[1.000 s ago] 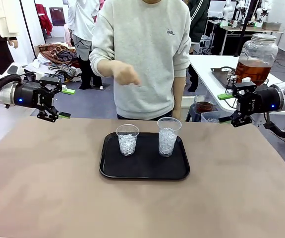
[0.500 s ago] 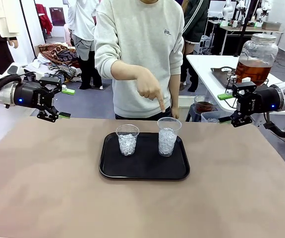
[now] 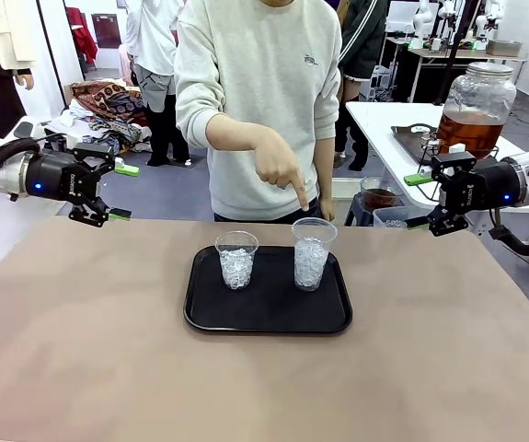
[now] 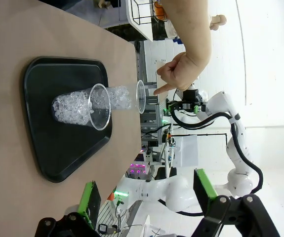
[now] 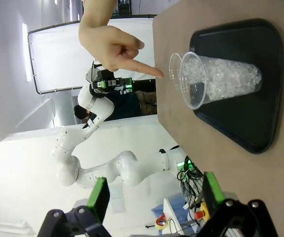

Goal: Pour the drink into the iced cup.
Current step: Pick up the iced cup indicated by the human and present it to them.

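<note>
My pincers: both released, empty.
Level by far table (image 3: 80, 350) corners: left pincer (image 3: 122, 191), right pincer (image 3: 418, 201); hand (image 3: 278, 172) points at cup (image 3: 311, 258).

A shorter cup (image 3: 236, 260) and a taller cup (image 3: 311, 252), both clear plastic, upright and packed with ice, stand near each other on a black tray (image 3: 269, 313), the taller on the right. A lidded glass jar (image 3: 475, 110) of amber drink stands upright, well apart at the far right.
</note>
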Available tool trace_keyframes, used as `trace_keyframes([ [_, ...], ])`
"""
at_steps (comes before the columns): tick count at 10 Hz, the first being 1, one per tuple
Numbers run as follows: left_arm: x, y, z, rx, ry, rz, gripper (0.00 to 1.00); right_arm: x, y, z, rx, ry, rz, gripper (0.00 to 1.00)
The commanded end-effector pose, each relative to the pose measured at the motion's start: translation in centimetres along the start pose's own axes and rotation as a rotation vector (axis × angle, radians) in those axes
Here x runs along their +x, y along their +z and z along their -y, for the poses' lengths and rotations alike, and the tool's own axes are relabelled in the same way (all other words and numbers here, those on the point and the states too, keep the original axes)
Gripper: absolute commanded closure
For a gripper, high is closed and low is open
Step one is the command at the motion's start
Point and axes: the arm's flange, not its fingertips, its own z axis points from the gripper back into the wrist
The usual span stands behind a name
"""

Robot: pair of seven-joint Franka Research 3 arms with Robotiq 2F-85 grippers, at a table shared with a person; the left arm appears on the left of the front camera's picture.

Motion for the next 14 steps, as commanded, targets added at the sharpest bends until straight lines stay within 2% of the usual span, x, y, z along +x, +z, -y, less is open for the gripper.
trace_keyframes([
  [1, 0.0, -0.1, 0.0, -0.012, 0.005, 0.01, 0.0, 0.0, 0.1, -0.1, 0.002, 0.001, 0.002, 0.0],
  [3, 0.0, -0.1, 0.0, -0.012, 0.005, 0.01, 0.0, 0.0, 0.0, 0.0, 0.0, 0.0, 0.0, 0.0],
  [4, 0.0, -0.1, 0.0, -0.012, 0.005, 0.01, 0.0, 0.5, -0.2, -0.4, -0.023, 0.063, 0.004, 0.0],
  [5, 0.0, -0.1, 0.0, -0.012, 0.005, 0.01, 0.0, 0.8, -0.2, -0.7, 0.0, 0.189, -0.006, 0.0],
  [10, 0.0, -0.1, 0.0, -0.012, 0.005, 0.01, 0.0, 1.6, -0.2, 0.1, -0.045, 0.684, -0.035, 0.0],
  [12, 0.0, -0.1, 0.0, -0.012, 0.005, 0.01, 0.0, 2.1, -0.4, 0.2, -0.055, 0.753, -0.052, 0.0],
  [14, 0.0, -0.1, 0.0, -0.012, 0.005, 0.01, 0.0, 1.2, -0.4, 0.1, -0.042, 0.711, -0.042, 0.0],
])
